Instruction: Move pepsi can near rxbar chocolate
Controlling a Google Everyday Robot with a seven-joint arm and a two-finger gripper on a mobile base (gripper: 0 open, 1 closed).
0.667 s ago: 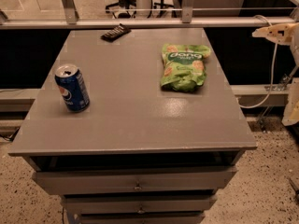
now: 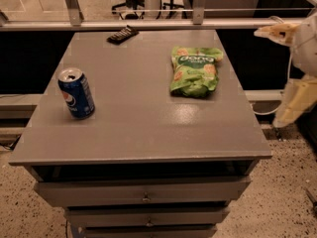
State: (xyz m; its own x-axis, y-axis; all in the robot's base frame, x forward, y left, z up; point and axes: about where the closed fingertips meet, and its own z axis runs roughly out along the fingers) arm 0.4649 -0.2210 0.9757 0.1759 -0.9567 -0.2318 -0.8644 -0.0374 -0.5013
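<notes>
Clock directions are read on the grey table top (image 2: 148,128), with 12 at the far edge. The pepsi can (image 2: 76,93) stands upright at about 9 o'clock, close to the left edge, with its silver top up and the round logo facing the camera. The rxbar chocolate (image 2: 123,34) lies flat at about 11 o'clock, right at the far edge, with its long side running slantwise. Can and bar are well apart, with bare table between them. A green snack bag (image 2: 194,71) lies flat at about 2 o'clock, printed face up and its lower end crumpled; it touches neither the can nor the bar. The gripper (image 2: 299,58) is off the table at about 2 to 3 o'clock, beyond the right edge and partly cut off by the frame edge. It shows a pale rounded body, one cream piece pointing toward the table and another hanging lower. It holds nothing that can be seen and touches nothing on the table; it is spread wide open. A thin cable appears to hang down beside it. Under the top are stacked drawers (image 2: 143,192) with small knobs. A metal rail (image 2: 163,24) runs behind the far edge. The floor (image 2: 277,202) is speckled.
</notes>
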